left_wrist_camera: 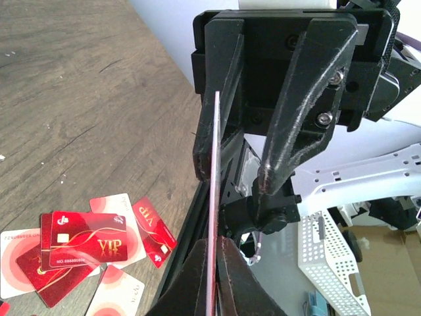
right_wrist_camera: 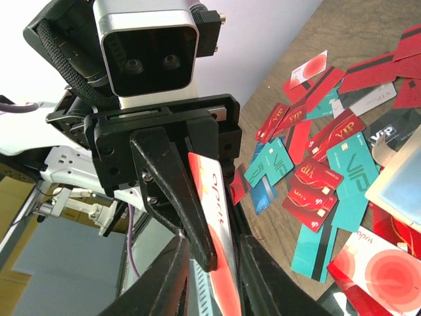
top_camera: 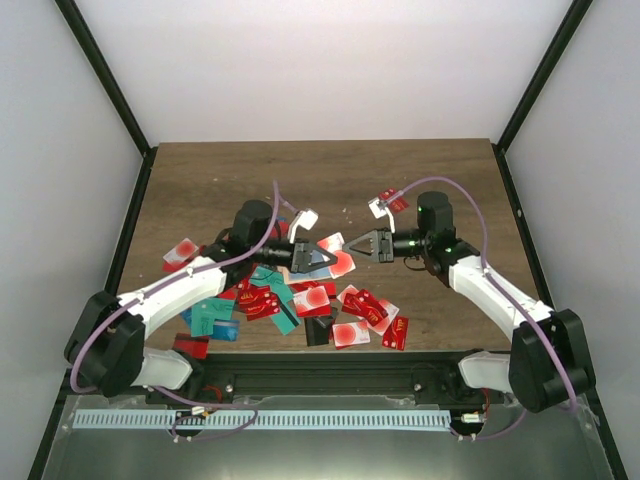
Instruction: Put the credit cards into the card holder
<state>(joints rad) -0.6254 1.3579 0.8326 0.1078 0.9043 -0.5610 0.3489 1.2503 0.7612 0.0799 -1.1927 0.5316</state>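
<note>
- Above the middle of the wooden surface (top_camera: 250, 180), the two arms bring their hands tip to tip, raised clear of the wood.
- Left hand (left_wrist_camera: 214, 283): clenched on one end of a single red-and-white card. The left wrist view shows this held card (right_wrist_camera: 217, 217) edge-on as a thin line rising from between the fingers.
- Right hand (right_wrist_camera: 217, 286): released. Its fingers straddle the free end of the held card; one finger lies along the card's face and the other stands apart from it.
- Credit cards (top_camera: 360, 310): scattered in an overlapping spread on the near half of the surface, below and beside both hands. Most are red; some are teal, black, or white with red discs. One lies apart toward the left edge, and another lies near the right arm on its far side.
- Card holder (right_wrist_camera: 398, 181): lies on the surface among the loose cards, at the right edge of the right wrist view, with a beige rim and light blue inside. Only part of it shows, and the top view does not let it be picked out with certainty.
</note>
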